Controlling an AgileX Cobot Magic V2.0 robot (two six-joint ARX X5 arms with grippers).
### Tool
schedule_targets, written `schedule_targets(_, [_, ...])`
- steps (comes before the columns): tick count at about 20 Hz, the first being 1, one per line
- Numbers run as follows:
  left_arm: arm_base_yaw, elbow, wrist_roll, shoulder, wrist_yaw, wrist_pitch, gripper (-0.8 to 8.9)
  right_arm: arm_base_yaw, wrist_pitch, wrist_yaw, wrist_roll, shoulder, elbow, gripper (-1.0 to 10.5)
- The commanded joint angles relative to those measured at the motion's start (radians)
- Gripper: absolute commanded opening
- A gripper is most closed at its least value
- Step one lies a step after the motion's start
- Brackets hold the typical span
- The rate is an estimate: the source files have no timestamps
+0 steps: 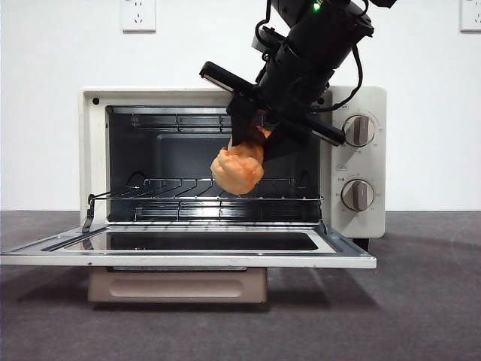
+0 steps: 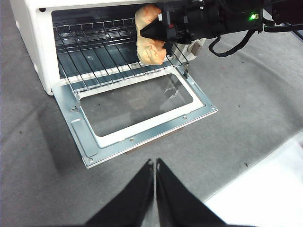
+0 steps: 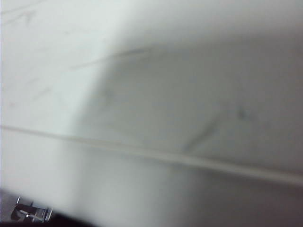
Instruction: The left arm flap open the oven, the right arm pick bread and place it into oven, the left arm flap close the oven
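Clamped on the bread (image 1: 238, 169), the right gripper (image 1: 252, 143) has its black fingers (image 1: 242, 124) pinching the bun's upper part, so the orange-tan lump hangs below the tips. In the left wrist view the same fingers (image 2: 152, 29) grip the bread (image 2: 149, 40) from the right side of the oven's mouth. The bun is held just inside the opening, above the wire rack (image 1: 218, 192) and not resting on it, toward the right half of the cavity. Behind the gripper, the right arm (image 1: 316, 37) slants down from the upper right, with a small green light lit on its body and cables looping beside it.

The oven (image 1: 361, 226) stands open: its door (image 1: 188, 256) is folded down flat toward the near side, the glass window facing up. The cavity holds only the rack, and nothing lies on the rack. Two round knobs sit on the panel at the right, one above the other.

The left gripper (image 2: 155, 166) hangs on the near side of the door, well apart from it, over the dark table (image 2: 246, 94); its fingers are pressed together with only a thin slit between them and hold nothing.

The right wrist view is a pale blur, showing neither fingers nor bread.
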State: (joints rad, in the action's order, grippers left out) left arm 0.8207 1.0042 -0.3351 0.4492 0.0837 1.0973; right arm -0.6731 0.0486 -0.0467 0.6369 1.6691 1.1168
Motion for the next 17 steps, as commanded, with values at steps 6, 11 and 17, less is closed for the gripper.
schedule_targets(6, [0.009, 0.018, 0.005, 0.001, 0.006, -0.012, 0.11, -0.008, 0.011, -0.001, 0.01, 0.023, 0.02, 4.2])
schedule_targets(11, [0.009, 0.018, 0.003, 0.001, 0.006, 0.011, 0.11, -0.011, 0.021, 0.025, 0.002, -0.007, 0.021, 4.5])
schedule_targets(17, [0.009, 0.018, 0.004, 0.003, 0.098, 0.009, 0.11, -0.035, 0.222, 0.136, -0.09, -0.163, 0.021, 4.5])
